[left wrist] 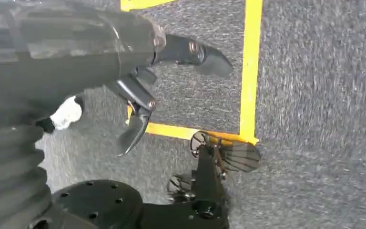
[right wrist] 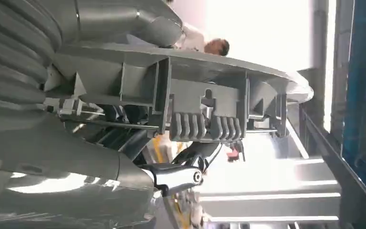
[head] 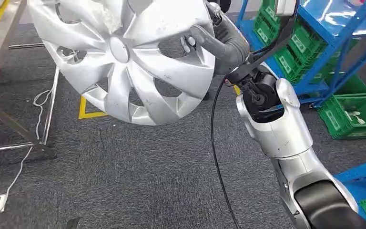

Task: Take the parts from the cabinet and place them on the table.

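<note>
Right hand (head: 205, 40) grips hubcap (head: 124, 57) | fingertips visible between spokes

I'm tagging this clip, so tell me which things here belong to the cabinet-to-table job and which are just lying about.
Part of the job:
- silver hubcap, held up by the right hand
- metal table at left
- left hand, holding nothing

Lying about:
- green crates
- blue rack
- white cable
- yellow floor tape

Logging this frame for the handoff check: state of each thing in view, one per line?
hubcap: lifted off the floor, tilted, gripped at its rim
right hand: holds the hubcap, thumb across its face
left hand: holds nothing, fingers apart, hangs over the carpet
green crates: resting by the blue rack
</note>
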